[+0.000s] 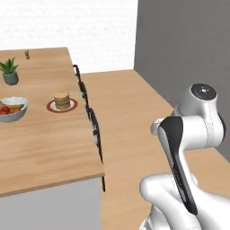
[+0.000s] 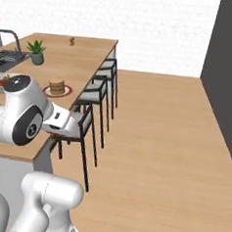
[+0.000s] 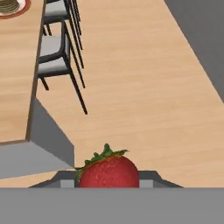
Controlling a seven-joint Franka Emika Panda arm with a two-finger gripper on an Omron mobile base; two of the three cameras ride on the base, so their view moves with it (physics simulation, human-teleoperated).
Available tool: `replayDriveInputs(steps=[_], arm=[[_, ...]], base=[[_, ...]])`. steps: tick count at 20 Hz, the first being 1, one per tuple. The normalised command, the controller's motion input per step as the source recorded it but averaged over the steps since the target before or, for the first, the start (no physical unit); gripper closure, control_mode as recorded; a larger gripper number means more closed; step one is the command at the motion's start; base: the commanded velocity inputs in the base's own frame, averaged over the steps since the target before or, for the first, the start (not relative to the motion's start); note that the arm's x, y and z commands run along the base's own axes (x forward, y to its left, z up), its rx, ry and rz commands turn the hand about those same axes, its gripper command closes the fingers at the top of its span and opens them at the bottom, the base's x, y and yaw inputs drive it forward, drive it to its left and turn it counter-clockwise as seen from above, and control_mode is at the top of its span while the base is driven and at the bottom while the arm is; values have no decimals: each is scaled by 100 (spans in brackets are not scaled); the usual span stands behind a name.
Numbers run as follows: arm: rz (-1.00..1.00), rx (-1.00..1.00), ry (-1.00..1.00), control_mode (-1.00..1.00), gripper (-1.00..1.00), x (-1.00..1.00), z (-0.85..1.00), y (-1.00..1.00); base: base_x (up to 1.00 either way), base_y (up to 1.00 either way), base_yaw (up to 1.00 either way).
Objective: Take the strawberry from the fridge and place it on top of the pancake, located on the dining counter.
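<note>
Left base view: the white arm (image 1: pixel 188 148) rises at lower right. The light-wood bench (image 1: pixel 40 134) carries the pancake (image 1: pixel 62 100) stacked on a red-rimmed plate (image 1: pixel 50 108), a bowl of fruit (image 1: pixel 12 109) and a small potted plant (image 1: pixel 9 72).

Right base view: dark stools (image 2: pixel 92 99) line the bench's right edge, and the pancake sits beyond the arm's shoulder.

Hand view: the strawberry (image 3: pixel 109 170), red with green leaves upward, sits clamped in the end effector (image 3: pixel 109 180), whose fingers are closed narrowly on its sides. It hangs over the wooden floor (image 3: pixel 148 78). The bench corner lies ahead and left of the end effector, the stools beside it, and the plate far ahead at upper left.
</note>
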Motion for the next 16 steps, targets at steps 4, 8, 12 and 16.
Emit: replayDriveInputs(steps=[4,8,12,16], arm=[[0,0,0,100,100,0,0,0],[0,0,0,100,100,0,0,0],[0,0,0,100,100,0,0,0],[0,0,0,100,100,0,0,0]], base=[[78,-100,35],[81,-92,53],[94,-74,64],[100,-75,64]])
